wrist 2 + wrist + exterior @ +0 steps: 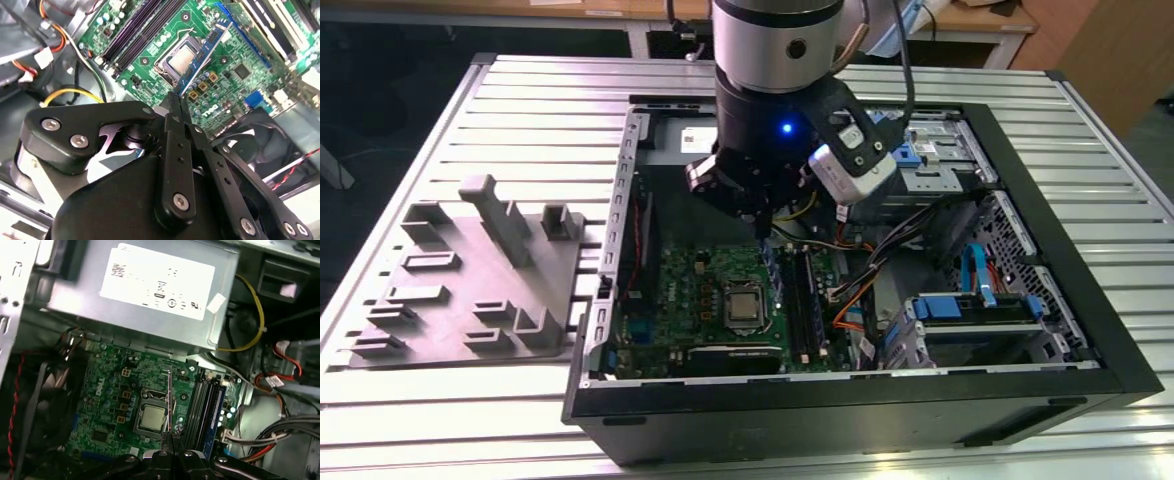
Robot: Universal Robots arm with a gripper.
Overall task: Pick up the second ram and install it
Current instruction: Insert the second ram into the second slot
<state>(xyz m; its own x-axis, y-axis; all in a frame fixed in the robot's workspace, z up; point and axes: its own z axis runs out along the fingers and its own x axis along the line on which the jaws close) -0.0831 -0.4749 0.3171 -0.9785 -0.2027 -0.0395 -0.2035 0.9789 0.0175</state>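
Note:
My gripper (pixel 761 222) hangs inside the open computer case (pixel 854 400), over the green motherboard (pixel 700 285). It is shut on the second ram (pixel 207 55), a thin blue-green stick that juts from the fingertips (pixel 172 107). In the first wrist view the ram (pixel 169 400) is seen edge-on, running from the gripper (pixel 167 436) out over the board. It hovers between the processor socket (pixel 152 417) and the black memory slots (pixel 202 405), apart from both. A blue stick (pixel 218 407) stands in the outermost slot.
The silver power supply (pixel 150 290) borders the board's far edge. Yellow, orange and grey cables (pixel 854 285) crowd the case beside the slots, and blue drive brackets (pixel 974 305) sit at the exterior view's right. A black fan (pixel 252 145) sits by the board. A grey parts fixture (pixel 467 280) lies outside the case.

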